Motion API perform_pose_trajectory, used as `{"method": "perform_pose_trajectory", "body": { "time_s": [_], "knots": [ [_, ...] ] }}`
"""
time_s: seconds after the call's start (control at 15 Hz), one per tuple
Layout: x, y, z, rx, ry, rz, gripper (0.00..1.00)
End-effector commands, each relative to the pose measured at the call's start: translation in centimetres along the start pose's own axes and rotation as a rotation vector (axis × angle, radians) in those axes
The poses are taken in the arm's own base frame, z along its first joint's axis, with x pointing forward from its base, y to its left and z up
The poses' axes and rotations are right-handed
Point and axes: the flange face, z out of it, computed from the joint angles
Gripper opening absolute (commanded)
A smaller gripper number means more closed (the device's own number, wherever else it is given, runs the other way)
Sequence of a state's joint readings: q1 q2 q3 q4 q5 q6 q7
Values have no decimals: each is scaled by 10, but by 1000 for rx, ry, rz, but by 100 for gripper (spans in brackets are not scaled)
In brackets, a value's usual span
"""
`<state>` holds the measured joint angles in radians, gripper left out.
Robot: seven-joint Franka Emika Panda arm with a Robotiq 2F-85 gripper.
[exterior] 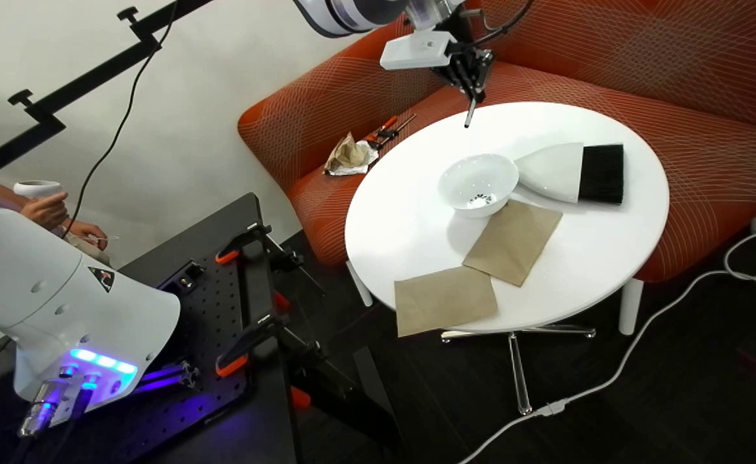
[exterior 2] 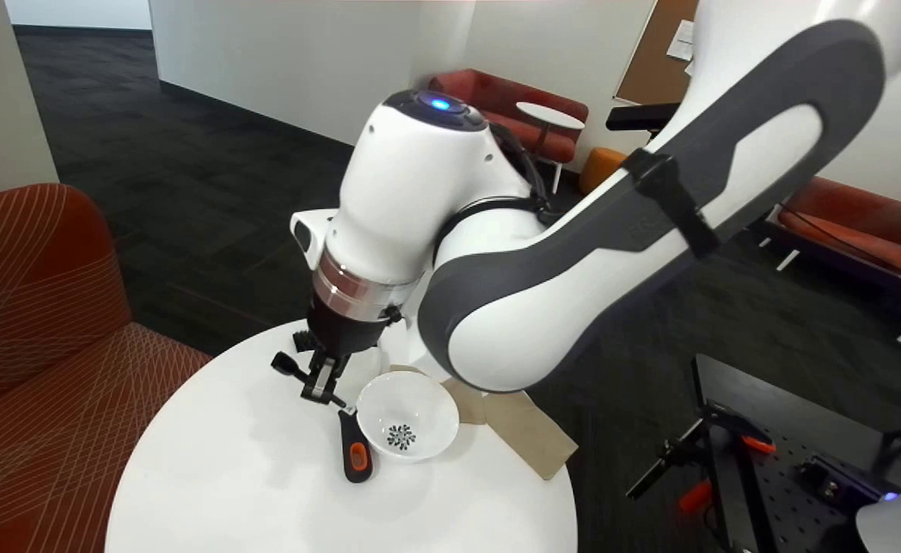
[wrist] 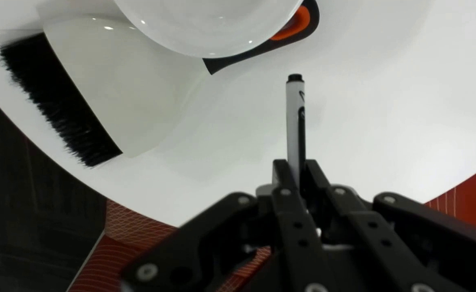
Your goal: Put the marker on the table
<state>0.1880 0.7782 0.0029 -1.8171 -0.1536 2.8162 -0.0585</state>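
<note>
The marker is a thin light stick with a dark end and dark print (wrist: 294, 117), seen in the wrist view. My gripper (wrist: 296, 172) is shut on it, and the marker points out past the fingertips. In an exterior view the gripper (exterior: 475, 95) holds the marker (exterior: 470, 114) tilted downward over the far edge of the round white table (exterior: 397, 225). In another exterior view the gripper (exterior 2: 321, 388) is near the bowl, over the table (exterior 2: 266, 476). The marker appears to be above the tabletop; the exact gap is hard to tell.
A white bowl (exterior: 477, 183) stands on the table, partly over the handle (exterior 2: 356, 453) of a brush with a white body (exterior: 555, 173) and black bristles (exterior: 602, 173). Two brown napkins (exterior: 513, 241) (exterior: 445, 299) lie nearby. A red sofa (exterior: 726, 129) surrounds the table's far side.
</note>
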Motion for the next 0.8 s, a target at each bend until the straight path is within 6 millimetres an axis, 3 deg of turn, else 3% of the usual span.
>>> {"method": "perform_pose_trajectory", "body": {
  "time_s": [0.0, 0.47, 0.53, 0.6, 0.73],
  "knots": [
    [25, -14, 37, 3, -48, -64, 3],
    [37, -43, 83, 25, -58, -154, 3],
    [38, -45, 85, 25, -56, -158, 25],
    [40, -46, 86, 25, -50, -161, 38],
    [45, -46, 84, 16, -36, -161, 51]
  ]
}}
